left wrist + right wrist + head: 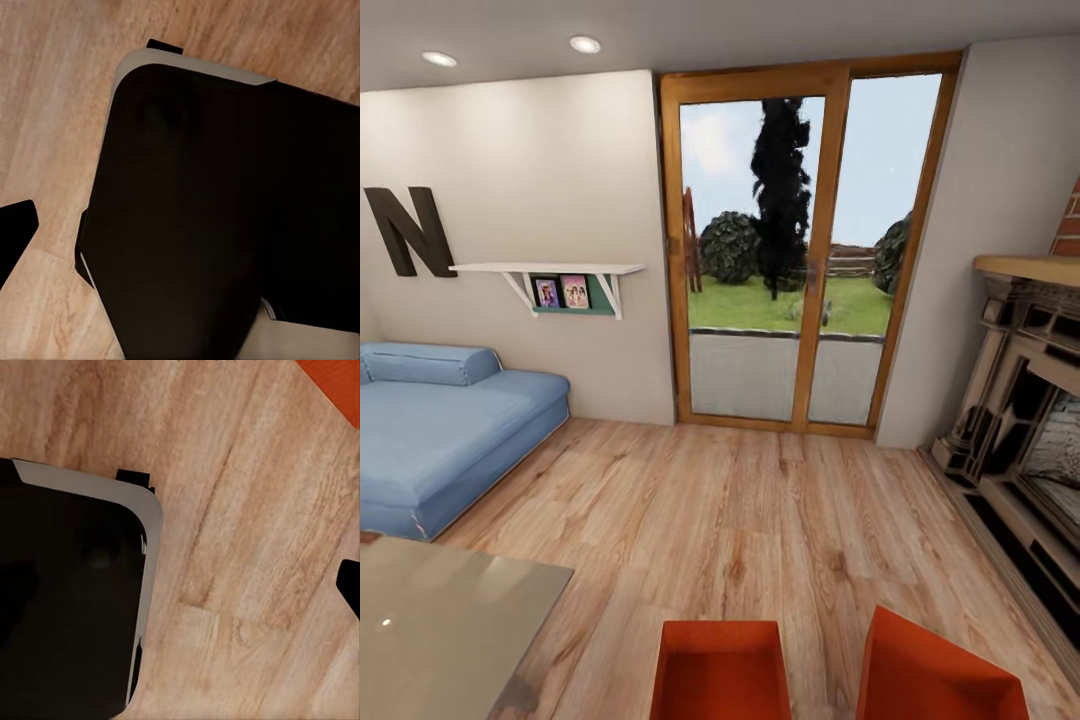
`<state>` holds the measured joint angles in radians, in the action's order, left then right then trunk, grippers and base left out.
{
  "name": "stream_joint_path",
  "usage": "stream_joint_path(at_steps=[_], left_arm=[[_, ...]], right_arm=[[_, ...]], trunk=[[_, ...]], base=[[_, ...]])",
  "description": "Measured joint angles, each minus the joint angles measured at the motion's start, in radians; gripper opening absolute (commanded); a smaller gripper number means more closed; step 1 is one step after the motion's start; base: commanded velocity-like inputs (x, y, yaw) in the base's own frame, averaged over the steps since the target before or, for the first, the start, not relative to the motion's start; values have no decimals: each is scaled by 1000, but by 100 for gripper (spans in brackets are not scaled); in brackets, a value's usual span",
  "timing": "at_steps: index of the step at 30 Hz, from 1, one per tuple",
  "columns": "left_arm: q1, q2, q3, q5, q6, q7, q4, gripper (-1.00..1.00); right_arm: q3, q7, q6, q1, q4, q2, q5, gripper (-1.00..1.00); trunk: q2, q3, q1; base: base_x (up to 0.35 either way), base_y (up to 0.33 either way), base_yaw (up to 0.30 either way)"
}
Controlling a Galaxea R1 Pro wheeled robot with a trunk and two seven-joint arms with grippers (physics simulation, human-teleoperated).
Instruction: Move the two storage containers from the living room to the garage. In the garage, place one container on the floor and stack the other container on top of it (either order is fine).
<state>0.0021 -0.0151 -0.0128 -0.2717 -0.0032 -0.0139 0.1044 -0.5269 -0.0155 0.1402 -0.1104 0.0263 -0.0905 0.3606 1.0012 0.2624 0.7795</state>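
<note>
Still in the living room, nothing picked up yet. Nearest to the robot: two orange-red storage containers on the wood-plank floor, right at the bottom edge of the head view, side by side with a strip of bare floor between them. Left container sitting square-on, open top facing up. Right container turned at an angle, one corner pointing away from the robot. Long axes hard to call since both are cut off by the frame.

Can't tell whether either hand is open or closed. Left wrist view mostly blocked by a dark robot body panel over the planks, with a black tip poking in at one edge, maybe a finger. Right wrist view similar: dark panel, a black tip at the edge, and a sliver of orange in one corner, so probably the right container lies just beside that arm. Best guess: each arm is nearer its own-side bin.

Glass-topped table close to the left bin's left side, so less room to swing there. Farther out: blue sofa along the left wall, fireplace on the right, wide open floor down the middle up to the wood-framed glass doors. Wall shelf with photos at the back.
</note>
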Motion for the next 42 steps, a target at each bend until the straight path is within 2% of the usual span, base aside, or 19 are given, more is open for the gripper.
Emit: stream_joint_path(at_steps=[23,42], left_arm=[[0,2,0,-1,-1,-1,0,100],[0,2,-1,-2,-1,-1,0,100]], right_arm=[[-1,-1,-2,0,0,0,0,100],[2,-1,-37,0,0,-4,0,100]], trunk=[[0,1,0],[0,29,0]], base=[[0,0,0],[0,0,0]])
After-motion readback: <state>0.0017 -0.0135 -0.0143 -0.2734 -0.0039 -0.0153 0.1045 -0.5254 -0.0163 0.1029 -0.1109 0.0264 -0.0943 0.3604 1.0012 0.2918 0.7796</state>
